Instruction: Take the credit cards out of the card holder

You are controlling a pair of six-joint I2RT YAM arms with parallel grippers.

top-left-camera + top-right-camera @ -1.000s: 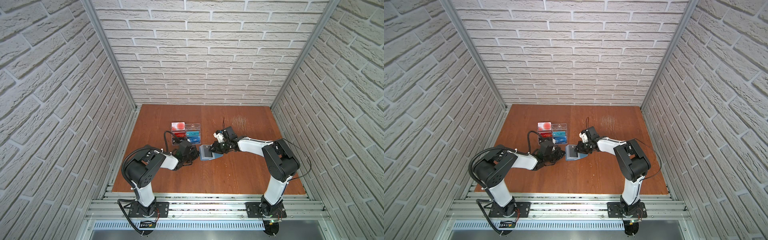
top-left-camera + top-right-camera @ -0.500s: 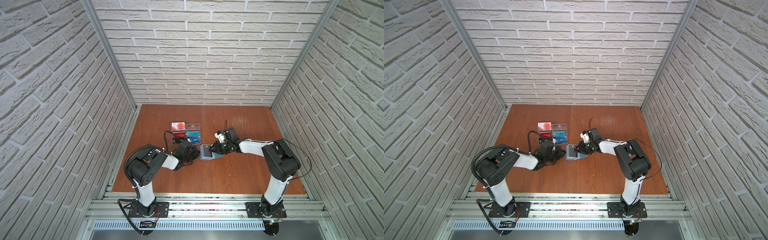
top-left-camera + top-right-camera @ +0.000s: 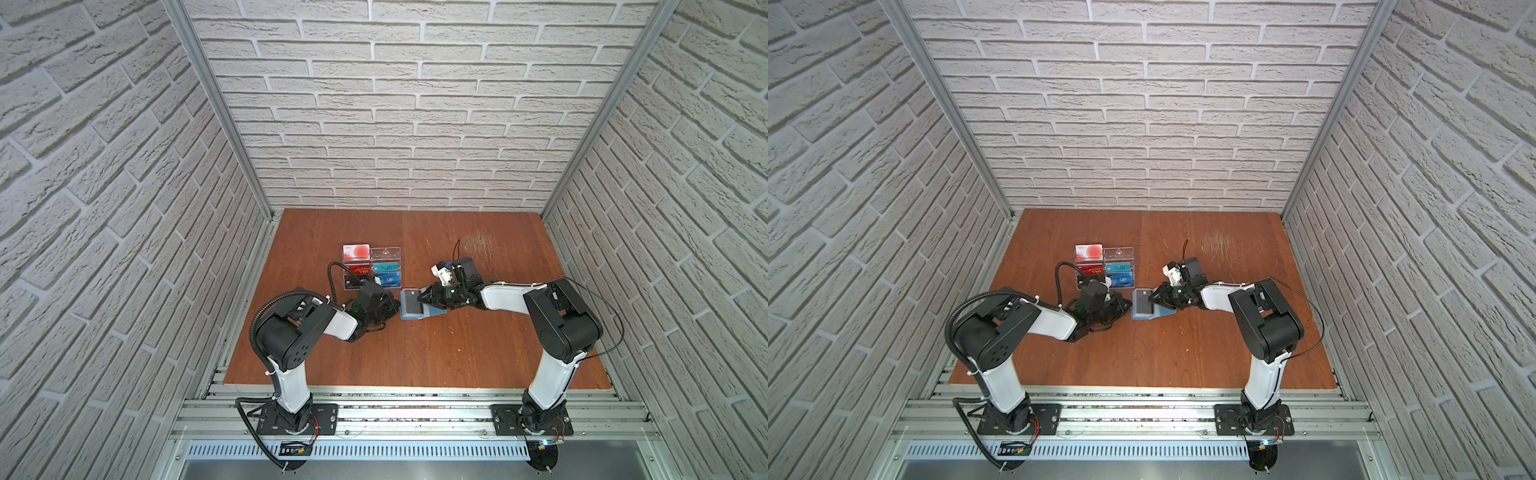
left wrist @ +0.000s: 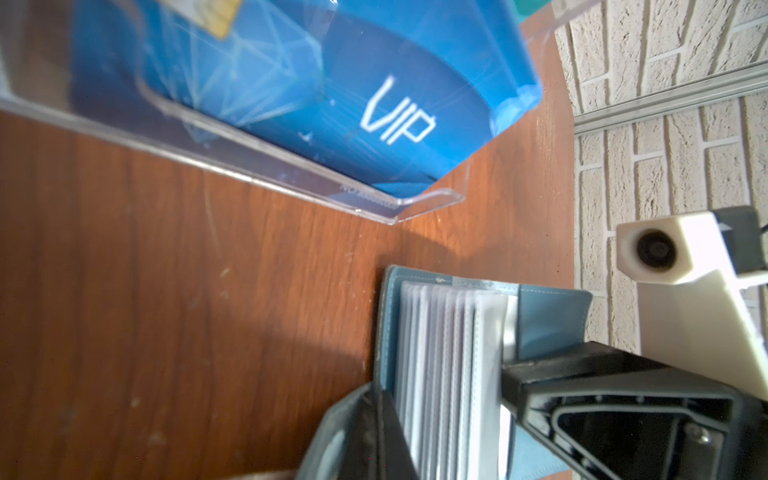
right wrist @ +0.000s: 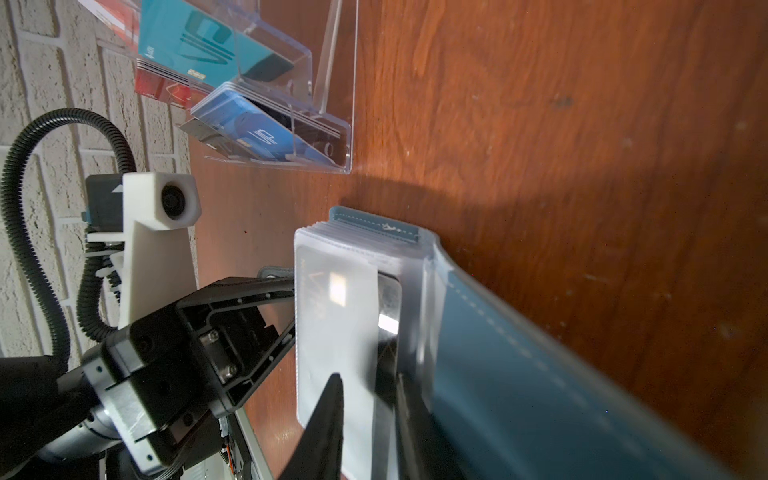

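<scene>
Nearest on the worktop (image 3: 415, 357), the card holder (image 3: 409, 309) is laid open between the two arms, its slate-blue cover pinched at one edge by the left jaws, which are pressed together on it. The right jaws are held slightly apart over the top clear sleeve (image 5: 332, 316), by which a dark credit card (image 5: 388, 307) is largely covered. Just beyond, a clear rack (image 3: 386, 252) of blue, red and white cards is stood, and farther back the brick wall (image 3: 415, 124) is seen
</scene>
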